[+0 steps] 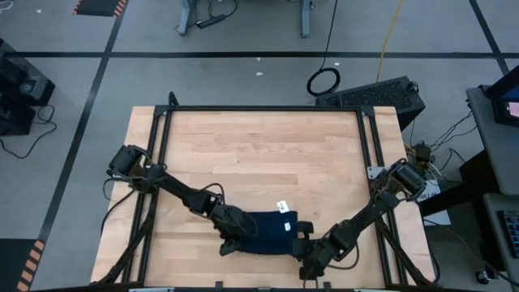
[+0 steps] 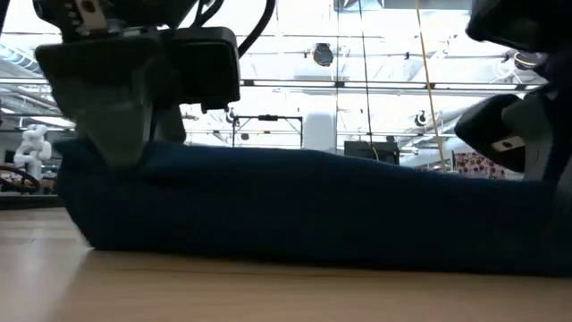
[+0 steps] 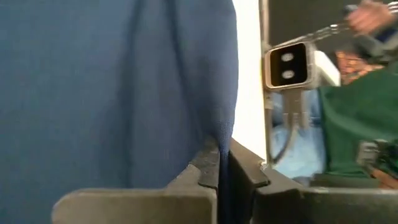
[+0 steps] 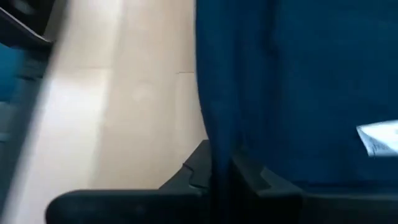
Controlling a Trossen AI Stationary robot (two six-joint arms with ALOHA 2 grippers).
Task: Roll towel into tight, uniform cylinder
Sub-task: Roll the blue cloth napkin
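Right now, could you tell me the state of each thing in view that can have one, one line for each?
towel: lying bunched on the table near its front edge, pinched at both ends.
white tag: showing at the towel's far edge.
left gripper: shut on the towel's edge.
right gripper: shut on the towel's edge.
table: carrying only the towel.

I work in a robotics lab. My wooden table (image 1: 268, 154) sits in a black metal frame (image 1: 263, 109) on a grey floor marked with black tape lines (image 1: 243, 54). Cables (image 1: 324, 79) coil at twelve o'clock beyond it, and a computer case (image 1: 381, 96) stands at one o'clock. Across the table I see a hall with ceiling trusses (image 2: 375, 85) and a white humanoid figure (image 2: 34, 143).
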